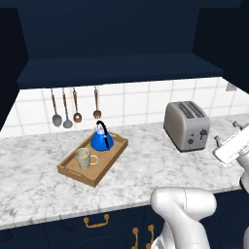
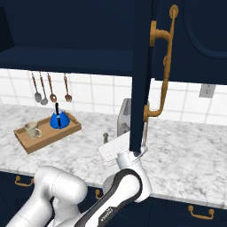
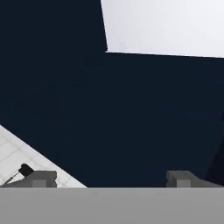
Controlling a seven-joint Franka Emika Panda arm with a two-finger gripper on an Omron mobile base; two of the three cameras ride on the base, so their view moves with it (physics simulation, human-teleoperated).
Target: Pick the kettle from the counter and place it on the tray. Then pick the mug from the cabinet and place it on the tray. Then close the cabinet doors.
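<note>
The blue kettle (image 1: pixel 102 140) (image 2: pixel 58 119) stands upright at the far end of the wooden tray (image 1: pixel 110 164) (image 2: pixel 48 134). The beige mug (image 1: pixel 84 158) (image 2: pixel 32 129) sits on the tray's near end. The navy cabinet (image 1: pixel 116 39) above the counter (image 1: pixel 146 170) is open, its shelf bare. One cabinet door (image 2: pixel 142 75) stands swung out, edge-on, with a curved brass handle (image 2: pixel 162 66). My gripper (image 2: pixel 123 145) (image 1: pixel 227 132) (image 3: pixel 113 179) is open and holds nothing. It sits at that door's lower edge, facing the door's navy face (image 3: pixel 109 109).
A silver toaster (image 1: pixel 186 125) stands on the counter right of the tray, partly behind the open door in the right base view. Utensils (image 1: pixel 73 109) hang on the tiled wall behind the tray. Navy drawers with brass pulls (image 1: pixel 96 222) run below the counter.
</note>
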